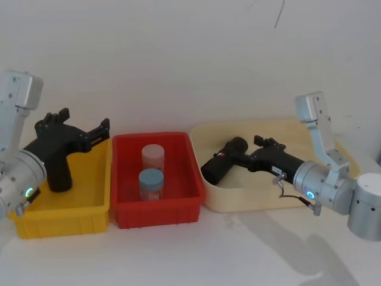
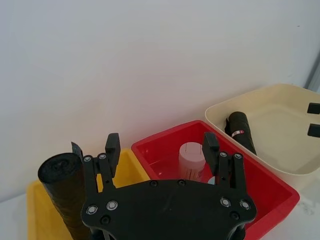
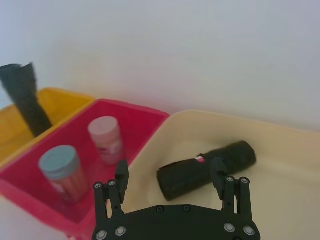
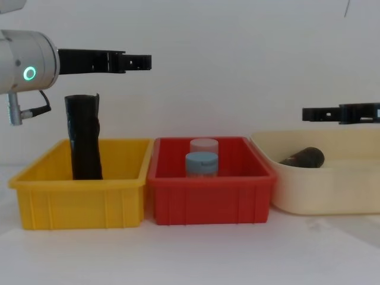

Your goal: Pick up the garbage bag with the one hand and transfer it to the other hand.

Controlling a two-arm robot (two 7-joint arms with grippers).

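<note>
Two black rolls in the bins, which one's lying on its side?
The stickered roll in the cream bin: it lies flat and carries a red sticker. The plain roll stands upright in the yellow bin.

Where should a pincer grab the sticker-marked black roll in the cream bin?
Grip the garbage bag across its middle, coming straight down from above. It lies on its side on the floor of the cream bin, so its round flanks are free, while the walls would likely block a sideways approach.
</note>
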